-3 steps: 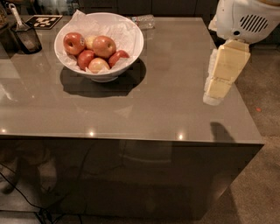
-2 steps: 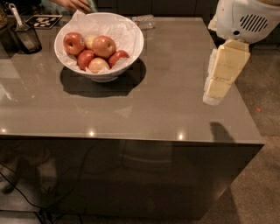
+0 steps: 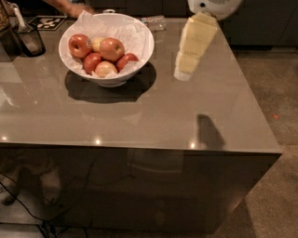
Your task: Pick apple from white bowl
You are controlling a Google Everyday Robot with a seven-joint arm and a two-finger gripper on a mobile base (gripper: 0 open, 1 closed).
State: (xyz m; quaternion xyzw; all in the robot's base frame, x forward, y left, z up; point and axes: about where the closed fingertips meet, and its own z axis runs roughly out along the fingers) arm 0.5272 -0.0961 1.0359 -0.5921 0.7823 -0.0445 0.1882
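Six fruit in white bowl (image 3: 142, 35), apple (image 3: 111, 49) central | dark cup (image 3: 30, 42) left, person's hand (image 3: 77, 9) behind | gripper (image 3: 182, 73) right of bowl, grip: cannot tell | glossy grey table (image 3: 139, 123)

A glossy grey-brown surface (image 3: 139, 116) tops a block counter with a reflective front. Small light spots (image 3: 98, 141) glint near its front edge. Speckled tan floor (image 3: 279, 93) lies to the right, with dark cabinets (image 3: 265, 23) behind. The gripper (image 3: 182, 73) hangs over the surface's far right part.
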